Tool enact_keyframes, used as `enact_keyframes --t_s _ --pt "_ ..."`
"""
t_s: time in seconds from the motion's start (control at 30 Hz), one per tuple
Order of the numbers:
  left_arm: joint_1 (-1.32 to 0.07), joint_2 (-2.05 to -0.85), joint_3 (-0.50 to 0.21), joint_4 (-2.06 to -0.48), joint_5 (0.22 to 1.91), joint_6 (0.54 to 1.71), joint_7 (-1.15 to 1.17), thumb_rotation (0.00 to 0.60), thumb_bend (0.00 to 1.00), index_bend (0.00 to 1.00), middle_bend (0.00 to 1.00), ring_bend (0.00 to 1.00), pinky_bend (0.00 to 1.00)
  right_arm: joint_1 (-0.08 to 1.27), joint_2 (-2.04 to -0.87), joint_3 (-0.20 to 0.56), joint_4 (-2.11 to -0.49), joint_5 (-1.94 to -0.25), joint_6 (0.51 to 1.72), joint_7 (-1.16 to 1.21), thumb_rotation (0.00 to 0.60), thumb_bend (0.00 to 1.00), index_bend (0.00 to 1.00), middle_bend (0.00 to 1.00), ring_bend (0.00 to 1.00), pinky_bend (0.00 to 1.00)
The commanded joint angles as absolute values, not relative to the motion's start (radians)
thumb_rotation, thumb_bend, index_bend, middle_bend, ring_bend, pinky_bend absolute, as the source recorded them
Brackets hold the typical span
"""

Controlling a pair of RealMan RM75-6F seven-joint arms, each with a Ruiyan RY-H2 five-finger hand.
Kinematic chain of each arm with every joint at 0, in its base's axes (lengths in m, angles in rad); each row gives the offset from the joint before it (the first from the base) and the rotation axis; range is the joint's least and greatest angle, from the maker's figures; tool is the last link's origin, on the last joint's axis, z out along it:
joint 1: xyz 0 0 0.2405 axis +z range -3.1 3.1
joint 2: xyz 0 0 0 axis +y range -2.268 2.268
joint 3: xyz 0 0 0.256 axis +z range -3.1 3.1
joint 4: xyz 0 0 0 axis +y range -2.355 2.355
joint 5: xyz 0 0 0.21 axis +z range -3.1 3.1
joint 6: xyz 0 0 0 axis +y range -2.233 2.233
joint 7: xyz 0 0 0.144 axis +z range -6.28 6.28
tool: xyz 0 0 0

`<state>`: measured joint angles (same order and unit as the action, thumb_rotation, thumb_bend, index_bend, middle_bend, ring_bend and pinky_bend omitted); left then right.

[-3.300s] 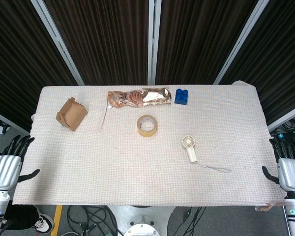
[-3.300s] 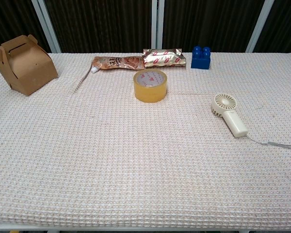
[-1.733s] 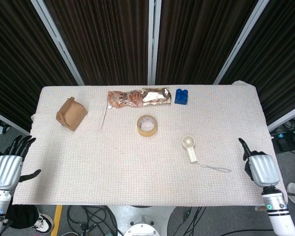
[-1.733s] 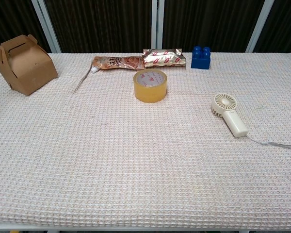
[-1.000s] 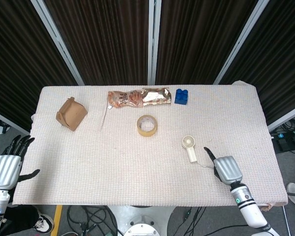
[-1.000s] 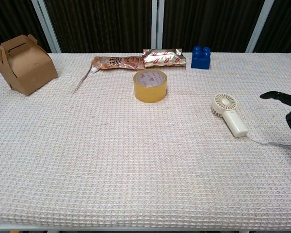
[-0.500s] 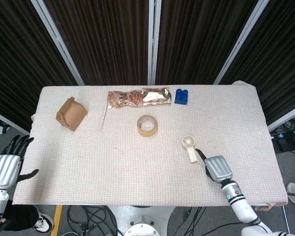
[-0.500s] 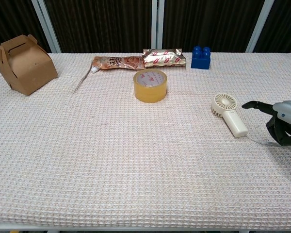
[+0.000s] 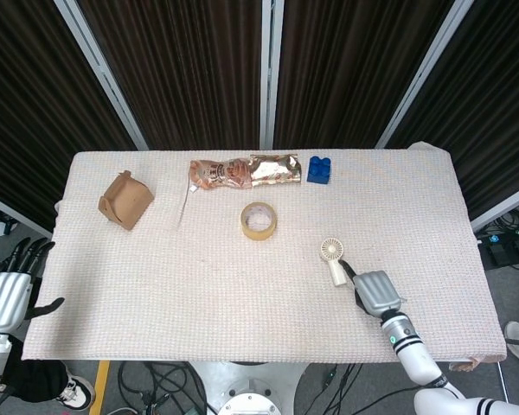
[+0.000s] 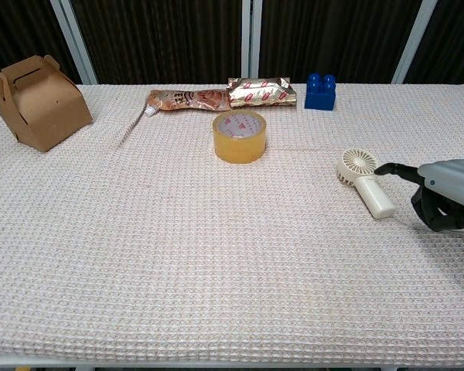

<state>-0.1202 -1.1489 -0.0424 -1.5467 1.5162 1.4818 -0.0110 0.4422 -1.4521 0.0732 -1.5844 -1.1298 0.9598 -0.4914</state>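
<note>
Head view shows the right hand [image 9: 376, 292] low over the cloth just right of the small white handheld fan [image 9: 333, 260], its index finger stretched toward the fan's handle and the other fingers curled under the palm; it holds nothing. Chest view has the same hand [image 10: 445, 195] at the right edge, index fingertip just short of the fan [image 10: 364, 182], apart from it or barely so; I cannot tell whether it touches.

That fan lies flat on the near right part of the table [image 9: 156, 285], round head toward the far side, handle pointing near and right, with a thin wrist cord [image 10: 408, 222] trailing right from the handle end and passing under the hand.

To take hold well, I judge the hand should uncurl its fingers first, settle over the handle rather than the round head, and close thumb against fingers across the handle's narrow sides. The fan looks light and would slide on the weave if nudged from one side only. The cord could snag in the fingers, so the grip is best placed clear of the handle end.

Further out, a roll of yellow tape [image 9: 259, 220] sits left and far of the fan, well apart. Along the far edge lie two foil snack packets [image 9: 242, 171] and a blue toy brick [image 9: 318, 169]. A brown cardboard box [image 9: 125, 200] stands far left.

Off the near left corner, the left hand [image 9: 7, 296] hangs outside the table, fingers apart, holding nothing.
</note>
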Motion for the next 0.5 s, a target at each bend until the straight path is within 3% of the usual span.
enact_keyframes --t_s 0.03,0.5 --pt "-0.12 -1.149 -0.043 -1.546 1.516 1.482 -0.012 0.6 0.0 0.11 0.08 0.03 0.25 0.45 -1.451 0.074 -1.591 -1.12 0.961 -0.496 0.6 1.0 0.0 0.94 0.84 0.77" --pt "-0.12 -1.151 -0.04 -1.546 1.517 1.478 -0.012 0.6 0.0 0.11 0.08 0.03 0.25 0.477 -1.452 0.056 -1.601 -1.068 0.962 -0.519 0.6 1.0 0.0 0.94 0.84 0.77"
